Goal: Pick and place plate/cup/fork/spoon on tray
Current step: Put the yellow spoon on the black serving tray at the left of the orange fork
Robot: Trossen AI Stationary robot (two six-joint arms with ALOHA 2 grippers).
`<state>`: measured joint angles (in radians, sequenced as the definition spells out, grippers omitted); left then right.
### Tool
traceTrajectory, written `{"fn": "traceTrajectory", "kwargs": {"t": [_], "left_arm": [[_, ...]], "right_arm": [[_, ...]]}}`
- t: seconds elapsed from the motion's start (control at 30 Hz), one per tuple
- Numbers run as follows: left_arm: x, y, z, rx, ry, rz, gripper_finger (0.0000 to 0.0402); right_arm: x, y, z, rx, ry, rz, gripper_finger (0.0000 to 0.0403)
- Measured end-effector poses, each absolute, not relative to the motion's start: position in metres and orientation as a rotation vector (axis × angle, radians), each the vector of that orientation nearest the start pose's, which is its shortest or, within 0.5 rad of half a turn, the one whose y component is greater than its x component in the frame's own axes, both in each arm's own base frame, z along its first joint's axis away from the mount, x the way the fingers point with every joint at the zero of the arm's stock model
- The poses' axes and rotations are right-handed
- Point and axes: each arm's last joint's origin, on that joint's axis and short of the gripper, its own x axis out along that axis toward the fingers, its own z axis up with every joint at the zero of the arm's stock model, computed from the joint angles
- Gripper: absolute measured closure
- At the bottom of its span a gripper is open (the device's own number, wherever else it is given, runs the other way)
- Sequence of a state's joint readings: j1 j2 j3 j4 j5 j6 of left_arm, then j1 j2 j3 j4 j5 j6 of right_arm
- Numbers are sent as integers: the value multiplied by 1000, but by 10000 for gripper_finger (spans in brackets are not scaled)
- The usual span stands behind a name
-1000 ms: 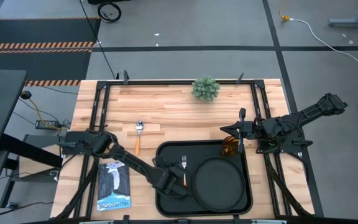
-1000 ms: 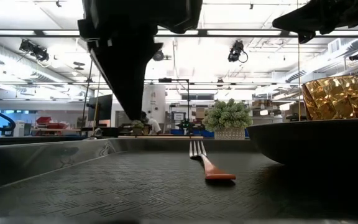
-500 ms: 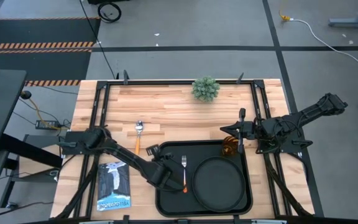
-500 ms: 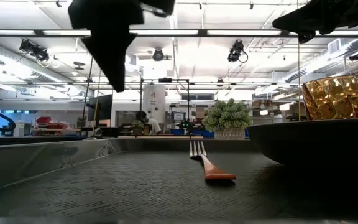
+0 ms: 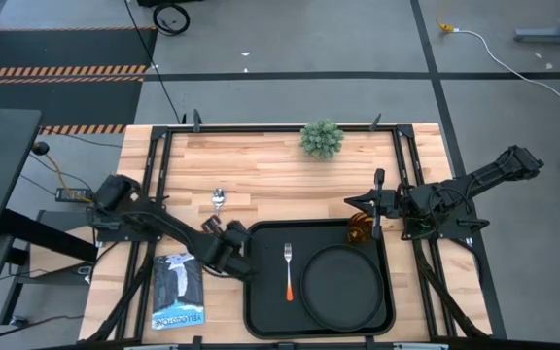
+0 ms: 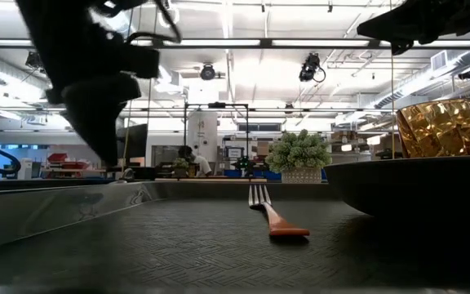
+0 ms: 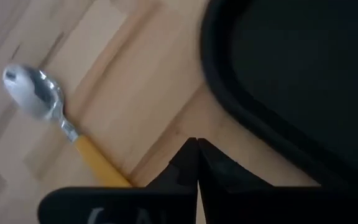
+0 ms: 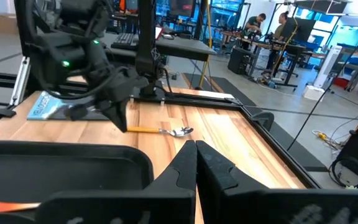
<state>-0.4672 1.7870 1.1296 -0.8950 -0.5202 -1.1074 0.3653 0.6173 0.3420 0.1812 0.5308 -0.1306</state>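
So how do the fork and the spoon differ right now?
The fork lies inside the tray, left of the plate; the spoon is on the bare wood outside it. The fork ends in tines, the spoon in a rounded bowl. The left end effector is beside the spoon, not the fork. Both have orange handles.

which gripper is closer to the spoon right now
Left. The left gripper hangs just off the tray's left rim, right beside the spoon handle. The right gripper waits across the table by the cup.
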Motion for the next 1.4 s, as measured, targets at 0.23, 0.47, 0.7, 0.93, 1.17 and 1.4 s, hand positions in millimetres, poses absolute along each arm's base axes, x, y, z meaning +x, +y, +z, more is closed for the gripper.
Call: {"fn": "traceTrajectory", "kwargs": {"t": [0.23, 0.47, 0.7, 0.93, 1.17, 1.4], "left_arm": [[248, -105, 158, -398, 1002, 906, 397], [229, -89, 149, -584, 935, 1063, 367], [230, -71, 143, -719, 955, 1165, 279], [235, -50, 142, -743, 984, 1209, 218], [243, -30, 141, -742, 979, 1210, 210], [244, -12, 134, -766, 990, 1199, 230]], "right_arm": [[145, 40, 239, -172, 96, -163, 398], [145, 40, 239, -174, 96, -163, 398], [145, 40, 239, -171, 97, -163, 398], [145, 40, 239, -170, 96, -164, 398], [145, 40, 239, -167, 96, -163, 398], [145, 40, 239, -167, 96, -160, 398]]}}
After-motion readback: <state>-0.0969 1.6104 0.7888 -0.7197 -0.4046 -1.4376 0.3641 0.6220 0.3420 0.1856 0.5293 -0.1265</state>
